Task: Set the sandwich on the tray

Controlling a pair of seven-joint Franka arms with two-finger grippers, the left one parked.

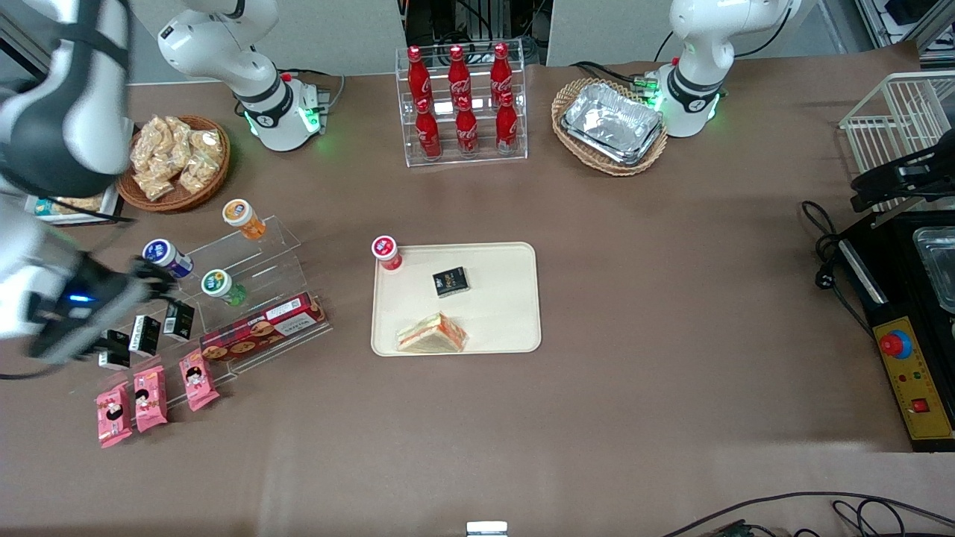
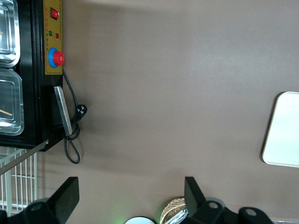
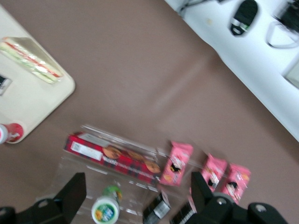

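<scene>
Cream-beige tray (image 1: 507, 328) holds the sandwich (image 1: 431, 335) at its nearer edge, well apart from the gripper (image 1: 112, 298), which hangs spread and empty above the snack display (image 1: 246, 298) toward the working arm's end

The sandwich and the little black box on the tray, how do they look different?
The sandwich is a pale wedge in clear wrap; the black box is dark and rectangular. The sandwich is bigger and lies nearer the front camera. Both rest on the tray. The gripper, open, hangs above the snack rack.
</scene>
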